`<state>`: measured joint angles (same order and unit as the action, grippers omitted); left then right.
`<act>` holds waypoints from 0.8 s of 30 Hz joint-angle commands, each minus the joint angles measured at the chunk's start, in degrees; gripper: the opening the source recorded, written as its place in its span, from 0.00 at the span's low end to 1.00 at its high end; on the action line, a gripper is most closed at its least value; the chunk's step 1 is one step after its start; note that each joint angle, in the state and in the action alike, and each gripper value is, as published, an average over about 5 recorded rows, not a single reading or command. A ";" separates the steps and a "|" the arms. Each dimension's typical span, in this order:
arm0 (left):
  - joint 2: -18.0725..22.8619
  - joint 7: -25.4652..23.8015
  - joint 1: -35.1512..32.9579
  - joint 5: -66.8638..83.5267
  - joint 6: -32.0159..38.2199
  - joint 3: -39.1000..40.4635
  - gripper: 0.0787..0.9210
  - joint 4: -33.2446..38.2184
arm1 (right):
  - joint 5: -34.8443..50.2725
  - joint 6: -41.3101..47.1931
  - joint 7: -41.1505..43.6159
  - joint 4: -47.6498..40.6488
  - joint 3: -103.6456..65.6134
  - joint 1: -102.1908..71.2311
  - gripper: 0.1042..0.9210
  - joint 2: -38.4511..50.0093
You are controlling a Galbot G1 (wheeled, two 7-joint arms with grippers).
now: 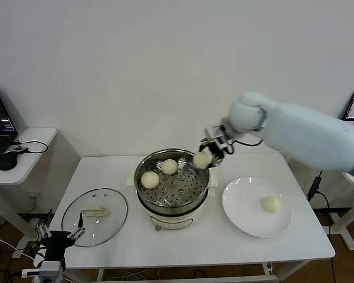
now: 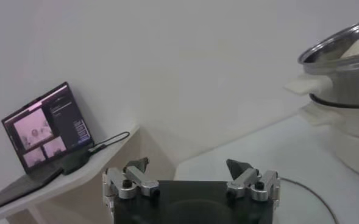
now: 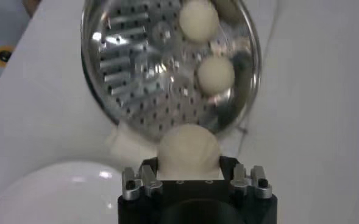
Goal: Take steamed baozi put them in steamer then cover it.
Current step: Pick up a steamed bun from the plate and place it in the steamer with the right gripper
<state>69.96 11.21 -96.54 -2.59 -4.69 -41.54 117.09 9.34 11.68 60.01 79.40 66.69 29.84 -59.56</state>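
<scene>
Your right gripper (image 1: 205,154), jaws clamped on a baozi (image 1: 202,158), hovers over the steamer's (image 1: 172,203) far-right rim, clear of two buns inside. Left gripper (image 2: 191,176) idles with jaws wide apart, holding nothing.

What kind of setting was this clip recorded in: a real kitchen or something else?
Probably a lab or office room staged for cooking, not a kitchen: a plain white table against a bare wall carries the shiny stainless-steel steamer, and open laptops sit on side desks, with cables trailing.
</scene>
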 commanded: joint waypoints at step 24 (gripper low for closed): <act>0.70 0.17 0.27 0.12 0.39 0.01 0.88 -0.91 | -6.31 -18.49 1.24 -7.20 7.69 -3.61 0.66 -16.39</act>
<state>70.61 11.36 -96.20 -2.41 -4.31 -41.54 116.16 4.09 -4.29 60.93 72.73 73.52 26.53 -74.17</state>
